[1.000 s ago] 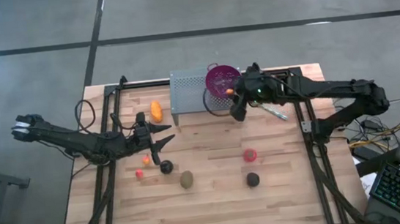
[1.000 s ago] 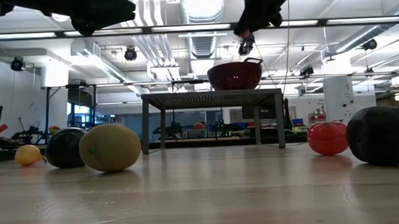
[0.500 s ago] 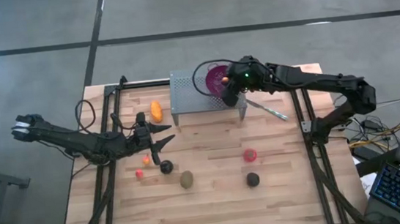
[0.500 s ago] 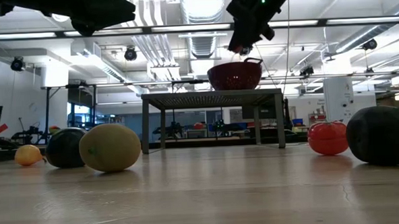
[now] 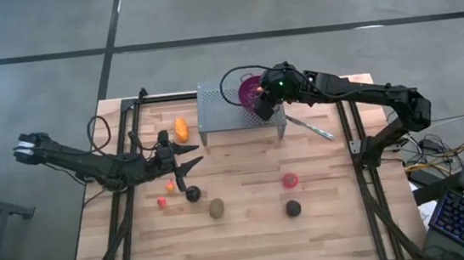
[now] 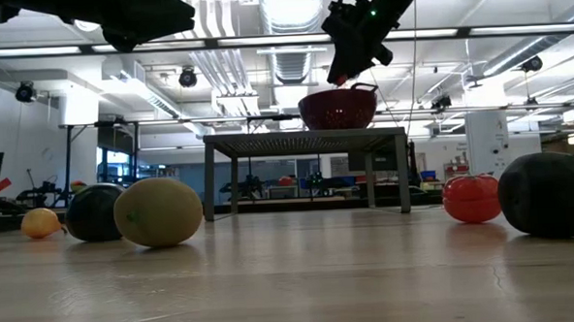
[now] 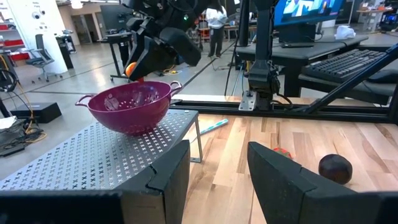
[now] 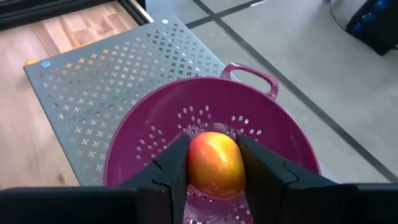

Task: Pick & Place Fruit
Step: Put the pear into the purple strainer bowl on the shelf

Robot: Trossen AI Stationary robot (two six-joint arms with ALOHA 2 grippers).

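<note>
My right gripper [image 8: 213, 186] is shut on an orange-red ball fruit [image 8: 214, 163] and hangs just over the purple perforated bowl [image 5: 247, 87], which stands on a grey perforated stand [image 5: 221, 110]. My left gripper [image 5: 194, 157] is open and waits above the table's left half. On the wood below it lie a small orange ball [image 5: 169, 185], a small red ball [image 5: 161, 202], a near-black round [image 5: 193, 193] and a brown-green oval [image 5: 216, 207]. The elongated orange fruit [image 5: 181, 128] lies left of the stand. A red fruit [image 5: 290, 180] and a second black round [image 5: 292, 209] rest to the right. My right gripper pinches the ball between its two fingers [image 8: 171, 171], one on each side of its middle [image 8: 198, 167]. The fingers slant down from above the bowl. The ball is lifted clear and sits over the bowl's hollow [image 8: 155, 146].
A thin silver utensil [image 5: 309, 127] lies on the wood right of the stand. Black frame rails [image 5: 128, 200] run along both table sides. There is bare wood along the near edge [image 5: 252, 247]. Desks, a keyboard and people show in the room beyond.
My right gripper, still shut on the ball, has swung from beside the stand's right end toward the table's left and far edge. It now stands over the bowl.
</note>
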